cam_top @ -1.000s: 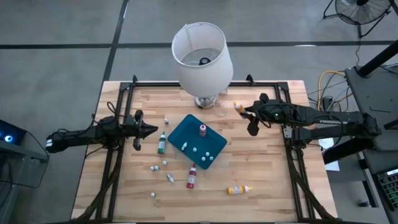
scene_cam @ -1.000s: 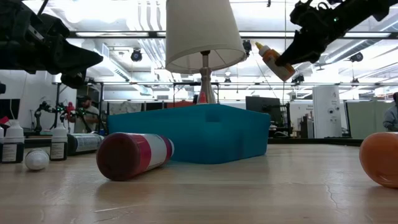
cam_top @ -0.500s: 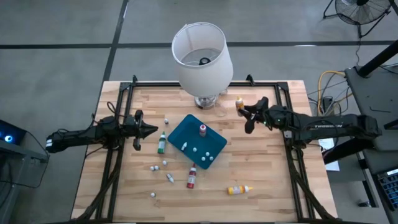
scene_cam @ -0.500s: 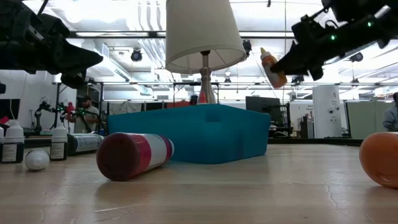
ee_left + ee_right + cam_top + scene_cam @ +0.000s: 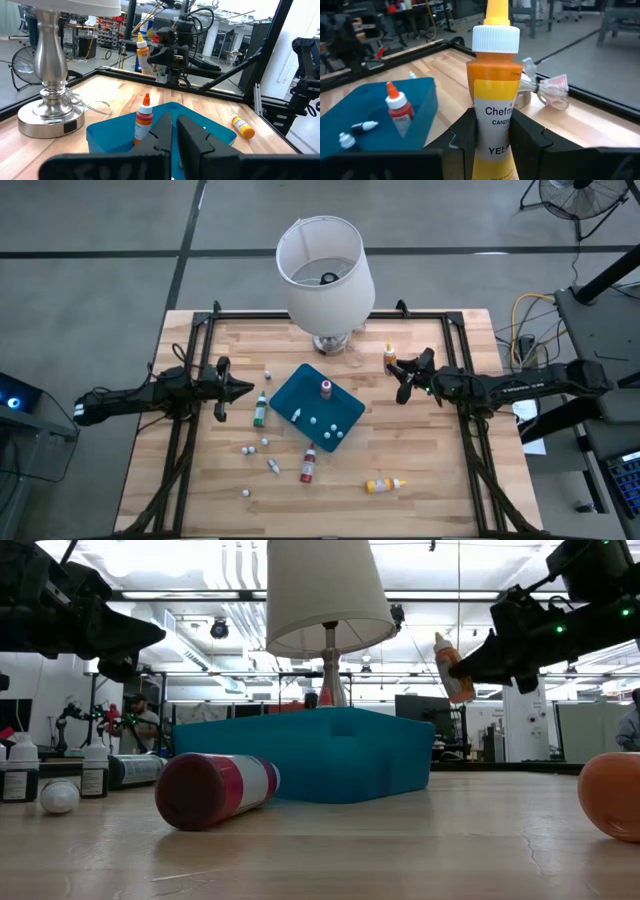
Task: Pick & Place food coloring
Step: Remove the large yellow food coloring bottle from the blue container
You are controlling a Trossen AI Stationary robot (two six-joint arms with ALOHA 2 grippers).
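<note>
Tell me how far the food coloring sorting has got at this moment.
Done: one red-orange bottle stands upright in the teal tray. In hand: the right hand grips a yellow bottle above the table. Left: green, red and orange bottles on the wood. The left hand waits shut.

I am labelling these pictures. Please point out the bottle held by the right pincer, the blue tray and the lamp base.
held yellow bottle (image 5: 496, 122): right wrist view, on its label.
blue tray (image 5: 290, 391): high view, on bare floor.
lamp base (image 5: 47, 120): left wrist view, on its round foot.
</note>
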